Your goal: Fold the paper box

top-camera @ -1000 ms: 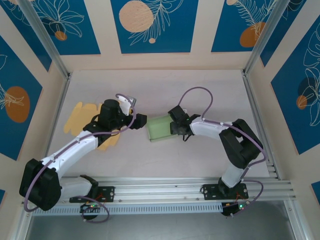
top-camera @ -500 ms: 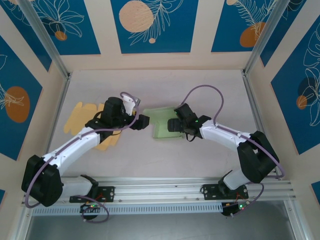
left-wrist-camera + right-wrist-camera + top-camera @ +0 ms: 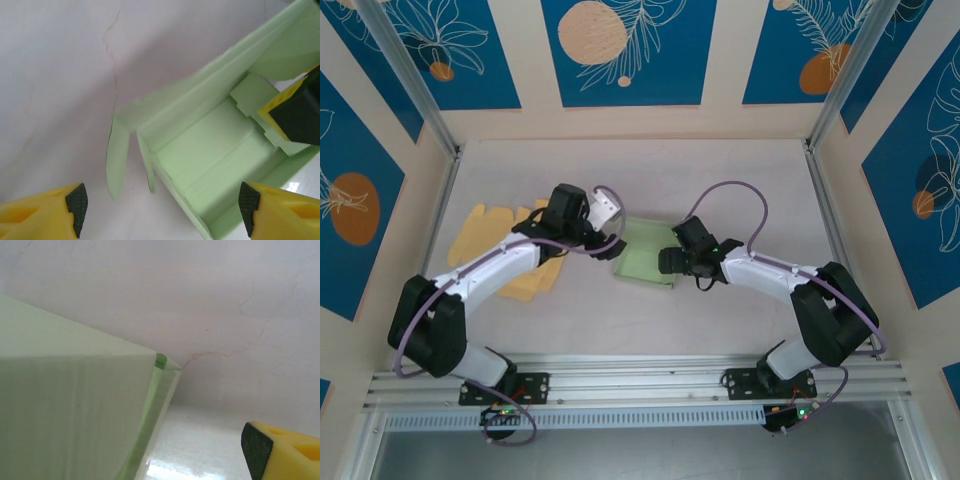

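The left arm (image 3: pixel 485 275) stretches forward and inward, and the left gripper (image 3: pixel 611 244) points right with its yellow fingers (image 3: pixel 74 202) spread wide. The right arm (image 3: pixel 775 272) folds sharply at the elbow, its right gripper (image 3: pixel 669 261) aimed leftward, jaws parted, facing the other.

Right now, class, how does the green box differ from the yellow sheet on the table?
The green box is pale green; the yellow sheet is yellow. The green box has raised walls and flaps; the yellow sheet lies flat. The green box sits mid-table; the yellow sheet lies left, partly under the left arm. Both rest on the table.
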Robot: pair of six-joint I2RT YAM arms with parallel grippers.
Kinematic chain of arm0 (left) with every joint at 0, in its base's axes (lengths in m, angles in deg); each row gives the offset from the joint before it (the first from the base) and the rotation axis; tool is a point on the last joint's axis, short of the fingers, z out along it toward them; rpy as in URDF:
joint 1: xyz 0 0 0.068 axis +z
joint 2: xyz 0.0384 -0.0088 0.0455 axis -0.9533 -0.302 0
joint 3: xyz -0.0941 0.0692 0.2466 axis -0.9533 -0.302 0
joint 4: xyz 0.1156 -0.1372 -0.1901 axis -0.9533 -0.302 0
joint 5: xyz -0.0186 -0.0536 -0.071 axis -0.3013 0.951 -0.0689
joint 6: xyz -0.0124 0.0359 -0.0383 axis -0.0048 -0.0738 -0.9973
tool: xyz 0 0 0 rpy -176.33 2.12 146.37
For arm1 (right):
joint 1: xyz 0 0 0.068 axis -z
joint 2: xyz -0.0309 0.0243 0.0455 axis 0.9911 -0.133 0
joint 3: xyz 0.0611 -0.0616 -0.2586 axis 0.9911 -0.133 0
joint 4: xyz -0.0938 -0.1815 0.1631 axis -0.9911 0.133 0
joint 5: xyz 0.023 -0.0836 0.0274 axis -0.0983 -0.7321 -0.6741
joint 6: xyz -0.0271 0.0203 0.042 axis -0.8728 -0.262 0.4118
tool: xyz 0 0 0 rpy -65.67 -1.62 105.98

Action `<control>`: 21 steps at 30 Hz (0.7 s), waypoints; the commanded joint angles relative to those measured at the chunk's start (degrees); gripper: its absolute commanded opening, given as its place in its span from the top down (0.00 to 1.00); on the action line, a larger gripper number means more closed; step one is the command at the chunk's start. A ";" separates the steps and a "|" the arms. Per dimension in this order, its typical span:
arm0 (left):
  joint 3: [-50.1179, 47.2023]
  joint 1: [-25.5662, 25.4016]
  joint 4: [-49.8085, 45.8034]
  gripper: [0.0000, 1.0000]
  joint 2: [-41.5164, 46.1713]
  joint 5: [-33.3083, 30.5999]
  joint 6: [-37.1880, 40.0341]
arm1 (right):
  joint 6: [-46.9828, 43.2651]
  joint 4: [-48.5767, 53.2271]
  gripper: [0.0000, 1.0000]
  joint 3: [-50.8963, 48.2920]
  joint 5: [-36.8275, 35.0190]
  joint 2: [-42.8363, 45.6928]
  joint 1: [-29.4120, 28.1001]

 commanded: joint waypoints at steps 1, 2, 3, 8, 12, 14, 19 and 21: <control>5.80 0.60 -2.35 0.23 -2.59 6.45 11.54 | -0.92 -1.94 0.16 -0.62 2.10 0.50 0.59; 7.35 0.65 -4.00 0.27 -3.81 7.91 13.31 | -1.15 -2.05 0.16 -0.64 2.34 0.57 0.71; 9.04 0.84 -6.03 0.33 -4.98 9.61 14.96 | -1.39 -2.25 0.16 -0.64 2.59 0.51 0.87; 17.56 0.84 -16.57 0.67 -10.85 14.04 20.83 | -1.76 -2.59 0.16 -0.73 3.34 0.24 1.90; 21.87 0.81 -20.74 0.98 -13.12 13.48 21.77 | -0.35 -1.88 0.16 -1.30 2.88 0.49 2.49; 22.81 0.77 -21.98 1.00 -13.19 12.74 22.65 | 1.08 -1.33 0.16 -1.95 2.67 1.09 3.10; 25.91 0.75 -28.36 1.00 -13.48 12.65 26.78 | 1.31 -3.61 0.16 -4.78 5.72 4.08 5.86; 27.96 0.81 -31.97 1.00 -14.46 13.55 28.48 | -0.57 -4.95 0.17 -4.82 8.03 4.80 7.24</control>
